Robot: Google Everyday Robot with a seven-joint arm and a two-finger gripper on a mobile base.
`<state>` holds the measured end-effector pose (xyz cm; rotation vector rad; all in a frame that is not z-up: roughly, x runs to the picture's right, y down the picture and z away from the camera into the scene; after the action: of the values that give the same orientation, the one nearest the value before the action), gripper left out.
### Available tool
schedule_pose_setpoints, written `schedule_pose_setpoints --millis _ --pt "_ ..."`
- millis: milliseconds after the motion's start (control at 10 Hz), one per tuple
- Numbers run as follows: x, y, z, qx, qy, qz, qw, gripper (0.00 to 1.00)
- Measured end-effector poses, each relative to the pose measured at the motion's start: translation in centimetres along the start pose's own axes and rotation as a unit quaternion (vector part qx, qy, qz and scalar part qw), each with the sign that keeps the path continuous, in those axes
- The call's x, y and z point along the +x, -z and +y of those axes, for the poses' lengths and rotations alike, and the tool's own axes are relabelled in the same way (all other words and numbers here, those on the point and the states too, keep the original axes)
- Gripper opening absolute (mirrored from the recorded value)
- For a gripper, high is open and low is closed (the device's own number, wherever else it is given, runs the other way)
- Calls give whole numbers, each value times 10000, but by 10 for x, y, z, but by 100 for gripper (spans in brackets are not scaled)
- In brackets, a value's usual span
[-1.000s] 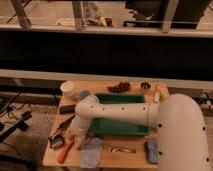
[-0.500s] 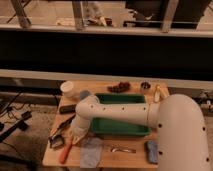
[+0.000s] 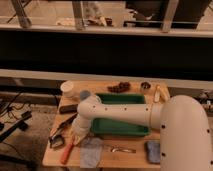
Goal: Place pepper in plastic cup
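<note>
The pepper (image 3: 66, 153) is long, orange-red and lies near the table's front left corner. My gripper (image 3: 75, 139) hangs at the end of the white arm (image 3: 125, 112), right at the pepper's upper end; I cannot see whether it touches it. The plastic cup (image 3: 84, 94) is small and translucent and stands at the back left, beside a white tub (image 3: 69, 89) and behind the arm's elbow.
A green tray (image 3: 120, 127) lies mid-table under the arm. A grey-blue cloth (image 3: 91, 152), a fork (image 3: 122, 149) and a blue sponge (image 3: 152, 150) lie along the front edge. Black tools (image 3: 61, 132) lie at the left. Dark food (image 3: 118, 87) and a small tin (image 3: 145, 85) sit at the back.
</note>
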<state>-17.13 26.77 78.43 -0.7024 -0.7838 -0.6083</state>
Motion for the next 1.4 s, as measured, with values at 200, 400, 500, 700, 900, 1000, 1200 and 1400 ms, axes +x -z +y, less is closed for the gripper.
schedule_pose_setpoints --millis 200,400,500,700,900,1000,1200,1400 --pt "-6 18 -2 138 53 117 9998 5" --pt "-12 39 -5 291 106 264 9992 5" --pt "-14 48 -6 358 126 321 9988 5" --pt "-20 73 -9 574 175 455 9972 5" --pt "-28 99 -14 811 255 615 9945 5" --pt "-33 114 -16 959 310 723 9923 5" --pt "-36 137 -18 1201 423 945 9874 5" --pt "-33 150 -21 1421 613 1160 9811 5"
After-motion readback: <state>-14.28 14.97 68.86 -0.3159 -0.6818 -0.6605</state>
